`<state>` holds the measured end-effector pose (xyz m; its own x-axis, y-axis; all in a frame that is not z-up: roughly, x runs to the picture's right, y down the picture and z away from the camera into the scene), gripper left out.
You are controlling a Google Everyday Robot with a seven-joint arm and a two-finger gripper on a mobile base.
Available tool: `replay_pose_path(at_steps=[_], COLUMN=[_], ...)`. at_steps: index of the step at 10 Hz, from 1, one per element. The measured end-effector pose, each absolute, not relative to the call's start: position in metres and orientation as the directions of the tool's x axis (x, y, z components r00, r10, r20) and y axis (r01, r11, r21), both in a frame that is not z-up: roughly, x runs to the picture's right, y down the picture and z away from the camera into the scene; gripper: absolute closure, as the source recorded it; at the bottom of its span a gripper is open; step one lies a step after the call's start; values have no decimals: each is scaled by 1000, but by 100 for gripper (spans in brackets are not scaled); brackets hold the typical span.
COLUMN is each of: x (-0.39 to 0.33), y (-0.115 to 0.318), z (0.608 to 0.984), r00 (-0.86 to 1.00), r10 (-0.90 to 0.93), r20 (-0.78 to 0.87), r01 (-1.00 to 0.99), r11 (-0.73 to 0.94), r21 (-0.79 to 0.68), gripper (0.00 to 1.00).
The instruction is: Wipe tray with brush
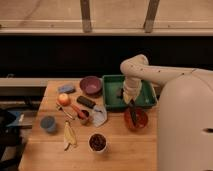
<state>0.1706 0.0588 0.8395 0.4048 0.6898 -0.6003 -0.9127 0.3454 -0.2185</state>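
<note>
The hand [131, 101] hangs at the end of a smooth white arm, low over the near edge of the green tray [113, 83], a shallow rectangular plastic dish with raised rims. Whether its fingers are apart or together I cannot tell. Just below the hand a slim dark stick, the brush [133, 111], slants down toward the glossy red-orange bowl [136, 119] sitting just nearer than the tray. To the hand's left sits a round purple bowl [90, 85], and nearer, a stubby black block [86, 101] and a crumpled pale cloth [99, 116]. Further left lie an apple [63, 99] and a small grey-blue cup [48, 123], all on the light wooden table [50, 155]. No lettering is legible.
</note>
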Motion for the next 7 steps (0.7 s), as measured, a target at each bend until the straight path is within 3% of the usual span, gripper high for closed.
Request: replay_pose_path(at_steps=[7], x=[178], y=[-13], z=[890], r00=[419], r10=[694], r20=[-585], r01=[-906], r11=[362], r21=[-219], gripper=[100])
